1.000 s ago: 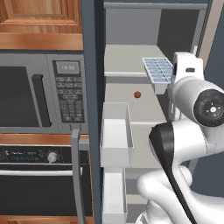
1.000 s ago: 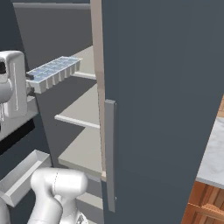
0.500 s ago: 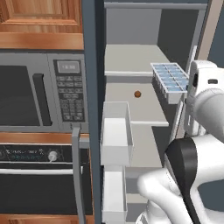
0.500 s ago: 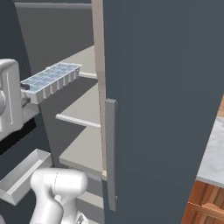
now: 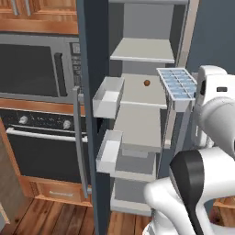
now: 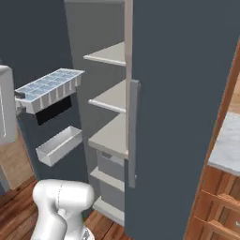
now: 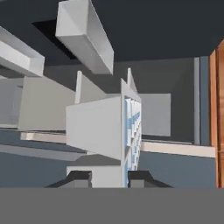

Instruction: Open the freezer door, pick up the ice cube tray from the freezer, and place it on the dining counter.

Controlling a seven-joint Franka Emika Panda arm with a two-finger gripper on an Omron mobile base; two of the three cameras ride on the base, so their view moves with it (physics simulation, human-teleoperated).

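The ice cube tray [image 5: 177, 83], a flat rectangular piece of pale blue with white walls and a grid of small square cells, is held in the air outside the freezer [image 5: 142, 114], clamped at one short end between the two dark fingers [image 7: 78, 178]. In the hand view the tray [image 7: 105, 131] is seen edge-on, its smooth white underside turned to one side and its blue cells to the other, with a dark fingertip on each side of it. In the right base view the tray [image 6: 49, 89] is seen level, projecting from the white hand toward the open compartment, above a long white door bin [image 6: 58, 145].

The freezer door [image 5: 94, 92], a tall slate-grey slab with a grey vertical bar handle [image 5: 79, 137], is swung wide open; two smooth white box-shaped bins [image 5: 108, 96] are carried on its inner face. Flat matte light-grey shelves [image 5: 143, 50] are stacked inside the compartment, and a small round brown object [image 5: 147, 83] is seen on one of them. A black oven column [image 5: 39, 110] framed in warm wood is seen beside the open door.
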